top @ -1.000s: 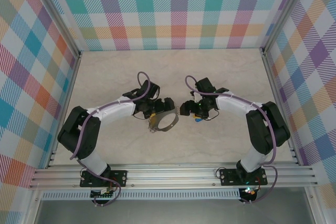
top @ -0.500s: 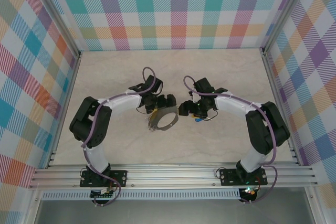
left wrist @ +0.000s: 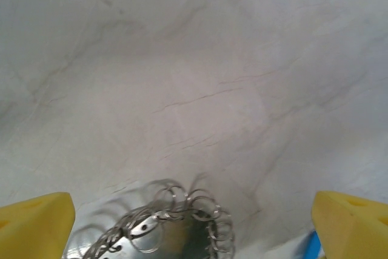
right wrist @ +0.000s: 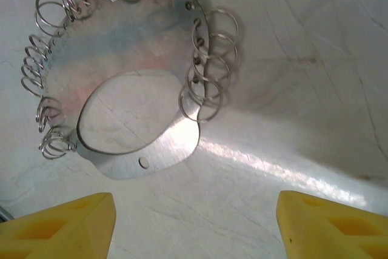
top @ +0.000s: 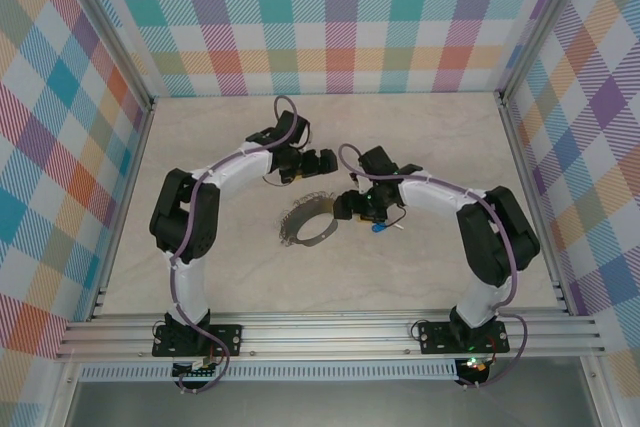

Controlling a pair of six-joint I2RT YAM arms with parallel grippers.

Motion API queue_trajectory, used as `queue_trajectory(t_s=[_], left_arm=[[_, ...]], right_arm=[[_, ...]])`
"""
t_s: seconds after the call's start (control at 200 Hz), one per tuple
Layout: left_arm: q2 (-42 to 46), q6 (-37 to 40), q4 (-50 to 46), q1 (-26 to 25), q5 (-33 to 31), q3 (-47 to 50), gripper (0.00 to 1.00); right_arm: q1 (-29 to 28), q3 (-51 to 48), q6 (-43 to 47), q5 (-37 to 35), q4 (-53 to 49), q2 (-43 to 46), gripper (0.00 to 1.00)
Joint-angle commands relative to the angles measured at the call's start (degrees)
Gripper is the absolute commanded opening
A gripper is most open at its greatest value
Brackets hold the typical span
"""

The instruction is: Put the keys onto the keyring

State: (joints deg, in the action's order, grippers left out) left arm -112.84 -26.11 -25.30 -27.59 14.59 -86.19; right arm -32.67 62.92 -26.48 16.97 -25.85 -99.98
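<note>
The keyring [top: 308, 223], a thin silver hoop with small loops along its rim, lies flat on the table. The key's blue head [top: 378, 228] peeks out beside my right wrist, just right of the ring. My left gripper [top: 318, 162] hovers open beyond the ring. In the left wrist view its yellow fingertips [left wrist: 36, 222] flank the ring's looped edge [left wrist: 176, 225], and a blue sliver [left wrist: 311, 245] shows at the bottom right. My right gripper [top: 343, 207] is open at the ring's right edge. In its wrist view the keyring [right wrist: 151, 150] lies ahead of the empty pads [right wrist: 330, 222].
The pale marble tabletop [top: 220, 267] is bounded by aluminium rails [top: 330, 332] at the near edge and checked walls [top: 340, 17] on the other three sides. Both arms bend inward over the table's middle.
My left gripper has drawn back from the keyring toward the far wall, leaving the ring flat on the table. My right gripper has shifted slightly left toward the ring and narrowed a little.
</note>
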Motion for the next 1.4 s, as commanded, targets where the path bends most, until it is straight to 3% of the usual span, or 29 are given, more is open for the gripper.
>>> queue_trajectory(t_s=[0.0,0.375,0.58,1.395], left_arm=[[5.7,-2.6,-1.6,0.3,1.7,0.4,1.0],[23.2,-12.4,0.9,0.2,-5.4,15.4,1.0],[28.6,-14.4,1.8,0.3,-7.4,20.5,1.0],[30.2,-14.0,2.3,0.3,-8.0,22.9,1.0]], right_arm=[[-0.9,2.8,3.2,-0.7,-1.9,-2.4,0.69],[-1.7,7.7,4.9,0.0,-2.5,-8.6,0.68],[-2.3,10.6,4.8,1.1,-2.9,-11.2,0.67],[-3.1,18.0,5.2,1.6,-5.1,-15.8,0.66]])
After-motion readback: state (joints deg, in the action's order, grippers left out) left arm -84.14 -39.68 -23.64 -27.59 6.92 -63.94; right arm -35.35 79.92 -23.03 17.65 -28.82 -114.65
